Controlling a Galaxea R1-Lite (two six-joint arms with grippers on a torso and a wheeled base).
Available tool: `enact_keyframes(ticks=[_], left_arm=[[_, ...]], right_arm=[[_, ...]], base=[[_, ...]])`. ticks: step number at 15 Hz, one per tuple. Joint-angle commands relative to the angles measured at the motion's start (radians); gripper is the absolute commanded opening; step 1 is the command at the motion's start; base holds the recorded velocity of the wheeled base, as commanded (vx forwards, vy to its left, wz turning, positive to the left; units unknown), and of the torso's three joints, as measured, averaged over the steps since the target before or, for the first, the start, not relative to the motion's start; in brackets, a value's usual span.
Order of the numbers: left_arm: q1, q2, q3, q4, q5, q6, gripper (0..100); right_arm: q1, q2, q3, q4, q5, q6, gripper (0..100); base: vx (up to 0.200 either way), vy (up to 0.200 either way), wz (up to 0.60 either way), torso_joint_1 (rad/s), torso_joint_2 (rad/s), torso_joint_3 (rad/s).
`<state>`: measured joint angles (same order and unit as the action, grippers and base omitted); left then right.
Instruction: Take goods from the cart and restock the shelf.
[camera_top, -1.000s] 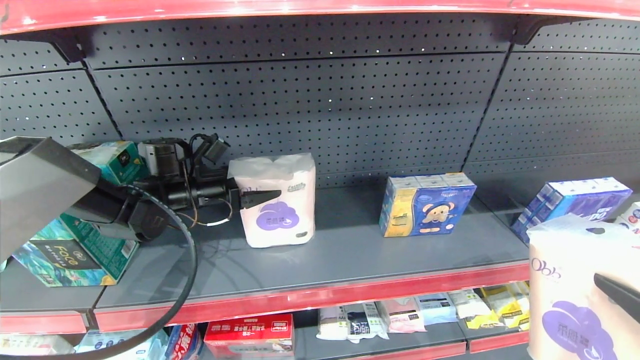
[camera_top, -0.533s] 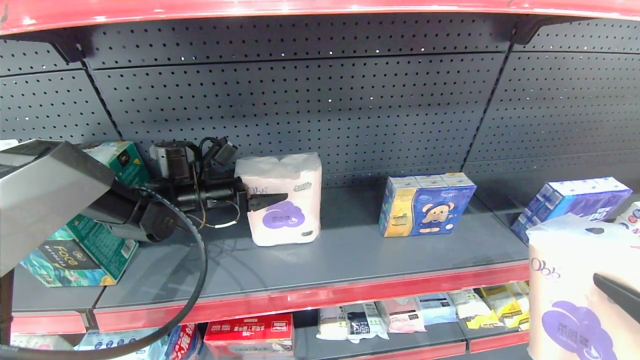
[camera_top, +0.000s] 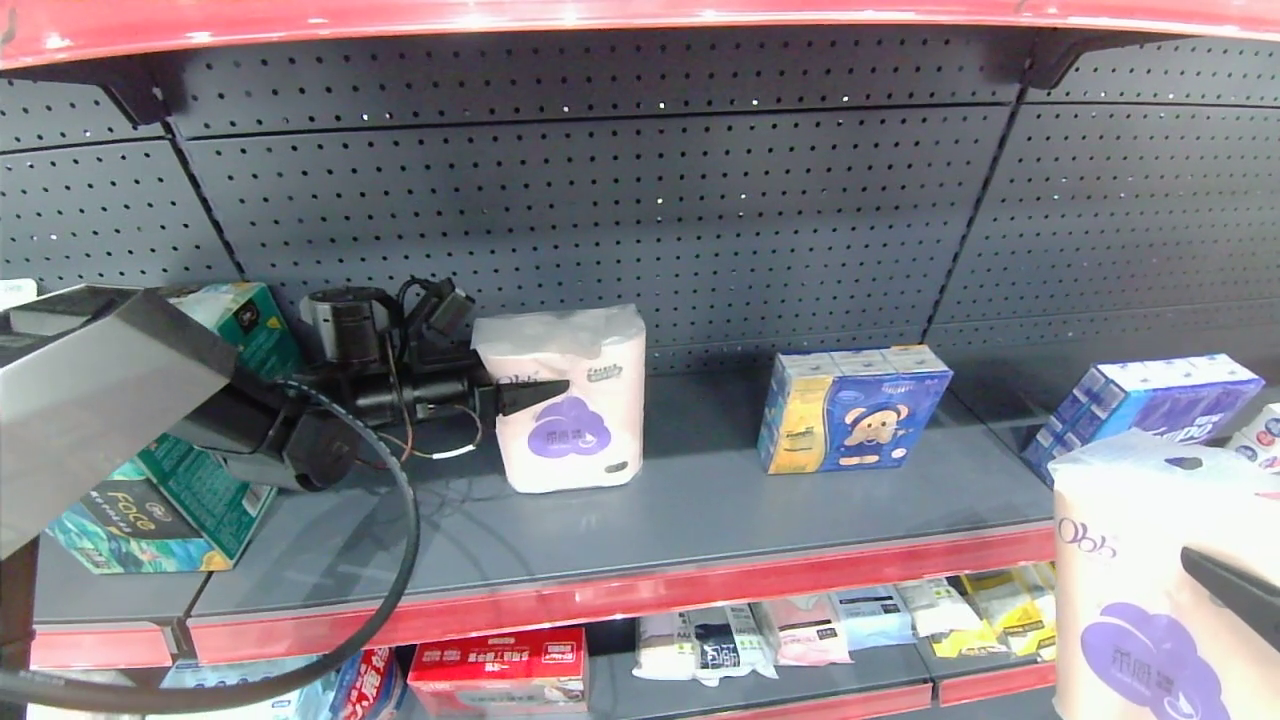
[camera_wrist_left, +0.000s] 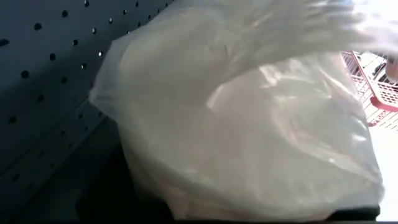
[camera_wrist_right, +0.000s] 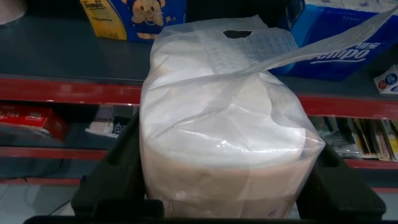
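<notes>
**Toilet-roll pack (camera_top: 575, 420) set on the shelf; second pack (camera_top: 1130, 560) held at the right**

The toilet-roll pack stands upright on the shelf (camera_top: 700, 575), left of centre and far back near the pegboard wall, with its rolls on end and the bag's loose top up. My left gripper (camera_top: 555, 385) comes at it from the left. One finger lies across the near face; the far finger is hidden behind the bag. I judge the gripper clamped on the pack, though I cannot see that side. Its base looks to be resting on the shelf board.

My right gripper (camera_wrist_right: 227, 193) is closed on the second pack, a finger on each side. The pack is upright, near me and at the right, in front of the shelf's red edge.

What matters for the next move:
- The left gripper's way out runs back to the left, toward the green box (camera_top: 150, 500).
- The bare stretch of board between the placed pack and the blue-and-yellow tissue box (camera_top: 855, 408) lies up, far and left of the second pack.
- The left arm is the nearer one to that gap.
- The blue tissue packs (camera_top: 1150, 400) just far of the right gripper could be clipped.
</notes>
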<state>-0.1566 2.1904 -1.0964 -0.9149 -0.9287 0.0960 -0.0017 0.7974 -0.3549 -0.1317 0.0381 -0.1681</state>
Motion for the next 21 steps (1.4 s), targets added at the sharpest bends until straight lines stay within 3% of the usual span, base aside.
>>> enact_keyframes(ticks=[1,6,9,12,16,21], left_arm=[[0.003,-0.026,0.021,-0.019,-0.001,-0.005,0],[0.055,-0.127,0.124,-0.022,-0.013,-0.012,0],[0.055,-0.182,0.217,-0.035,-0.019,-0.012,0],[0.063,-0.189,0.288,-0.121,-0.024,-0.016,0],[0.080,-0.233,0.382,-0.236,-0.056,-0.071,0],[0.112,-0.236,0.483,-0.346,-0.088,-0.071,0]], right_arm=[[0.000,0.003,0.001,0.000,0.000,-0.001,0],[0.000,0.005,0.002,0.000,0.003,0.001,0],[0.000,0.017,0.001,0.000,0.003,0.001,0],[0.000,0.017,-0.001,0.000,0.003,-0.001,0],[0.000,0.022,-0.001,0.000,0.002,0.001,0],[0.000,0.022,-0.001,0.000,0.000,0.001,0]], base=[[0.000,0.000,0.00,0.000,0.00,0.000],[0.000,0.000,0.00,0.000,0.00,0.000],[0.000,0.000,0.00,0.000,0.00,0.000],[0.000,0.000,0.00,0.000,0.00,0.000],[0.000,0.000,0.00,0.000,0.00,0.000],[0.000,0.000,0.00,0.000,0.00,0.000]])
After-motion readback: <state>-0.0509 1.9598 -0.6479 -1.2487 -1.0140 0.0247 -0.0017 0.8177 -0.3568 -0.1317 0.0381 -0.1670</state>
